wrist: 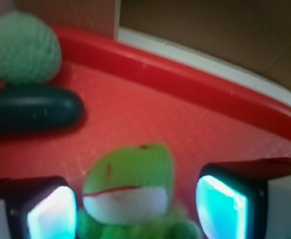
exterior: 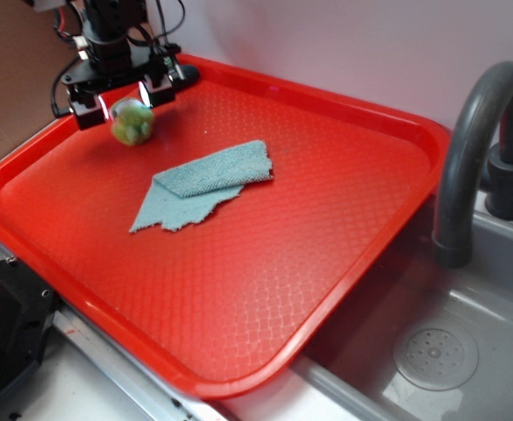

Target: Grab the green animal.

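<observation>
The gripper [exterior: 121, 98] hangs with its jaws spread either side of the green animal [exterior: 132, 122], not clamping it, at the far left corner of the red tray [exterior: 344, 254], with a light blue cloth [exterior: 205, 181] lying nearer the tray's middle.

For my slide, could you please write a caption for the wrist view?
Small fuzzy green plush animal between the open claw's two pads, on the red plastic tray.
</observation>
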`<act>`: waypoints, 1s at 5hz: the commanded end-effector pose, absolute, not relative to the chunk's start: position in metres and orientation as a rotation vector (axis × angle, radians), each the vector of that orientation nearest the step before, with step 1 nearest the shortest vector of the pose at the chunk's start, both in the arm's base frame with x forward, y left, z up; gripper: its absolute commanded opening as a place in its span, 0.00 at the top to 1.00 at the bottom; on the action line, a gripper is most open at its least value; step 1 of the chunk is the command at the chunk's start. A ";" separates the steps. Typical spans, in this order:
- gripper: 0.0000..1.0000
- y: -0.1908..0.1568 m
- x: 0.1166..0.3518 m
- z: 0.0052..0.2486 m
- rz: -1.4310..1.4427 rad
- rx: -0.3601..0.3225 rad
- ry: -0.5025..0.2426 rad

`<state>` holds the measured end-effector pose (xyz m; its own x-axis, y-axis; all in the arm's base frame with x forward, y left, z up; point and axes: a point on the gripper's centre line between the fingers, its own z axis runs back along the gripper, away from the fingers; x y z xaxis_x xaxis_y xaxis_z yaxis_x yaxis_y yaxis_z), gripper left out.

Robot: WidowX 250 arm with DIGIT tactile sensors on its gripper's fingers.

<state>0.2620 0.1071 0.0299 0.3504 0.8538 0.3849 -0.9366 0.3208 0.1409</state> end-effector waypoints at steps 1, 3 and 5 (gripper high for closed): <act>1.00 0.094 0.257 0.028 1.165 0.363 -0.305; 1.00 0.090 0.254 0.043 1.122 0.329 -0.317; 1.00 0.058 0.250 0.142 0.711 -0.024 -0.168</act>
<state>0.2501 0.0395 0.1237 0.7553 0.6478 0.0989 -0.6471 0.7611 -0.0440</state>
